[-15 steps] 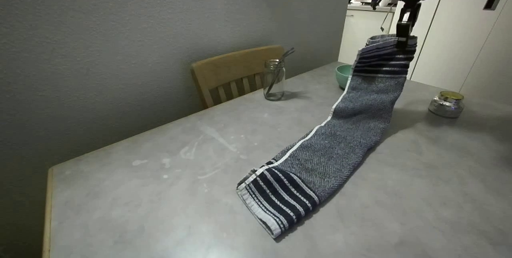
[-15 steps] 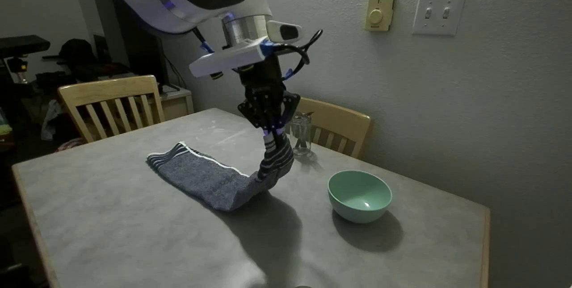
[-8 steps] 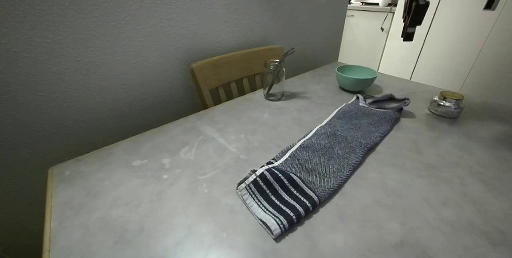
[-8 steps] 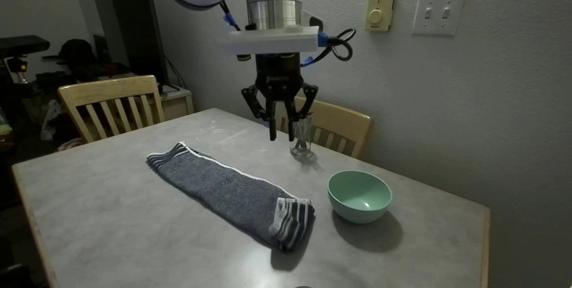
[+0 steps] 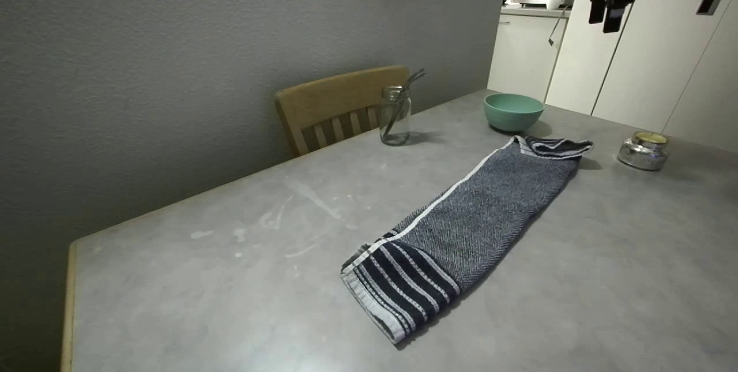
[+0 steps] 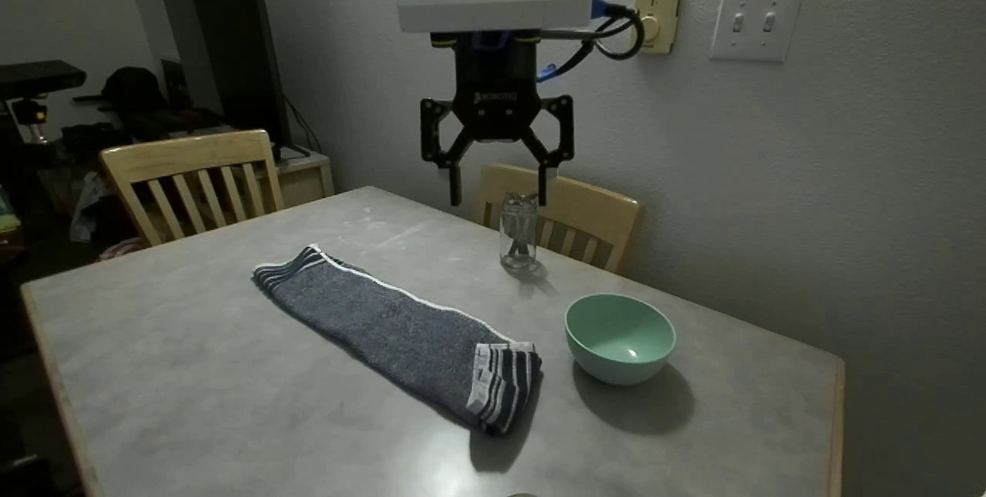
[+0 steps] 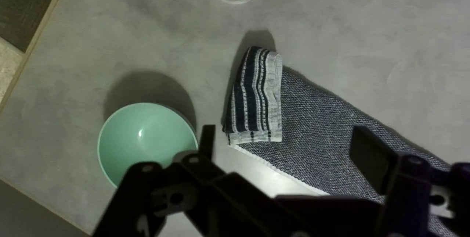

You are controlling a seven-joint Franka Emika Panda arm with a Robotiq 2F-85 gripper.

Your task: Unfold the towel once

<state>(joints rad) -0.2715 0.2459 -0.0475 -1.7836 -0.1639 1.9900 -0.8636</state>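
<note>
A long dark grey towel (image 5: 481, 210) lies stretched across the table, a white edge along one side and striped bands at its ends. Beside the green bowl, its striped end (image 6: 504, 383) is curled back over the grey part; the wrist view shows this flap (image 7: 257, 93) from above. My gripper (image 6: 499, 195) hangs well above the table, fingers wide apart and nothing between them. In an exterior view the gripper (image 5: 605, 21) shows at the top right, apart from the cloth. The layers beneath the flap are hidden.
A green bowl (image 6: 620, 339) stands close to the curled end. A glass jar (image 5: 395, 115) holding straws is near the wall-side edge, with a wooden chair (image 5: 340, 98) behind it. A silver candle jar (image 5: 643, 151) sits beyond the towel's curled end.
A second ago my gripper was shut on the raised striped end. It has let go, opened wide and risen; that end has dropped to the table and curled over the towel.
</note>
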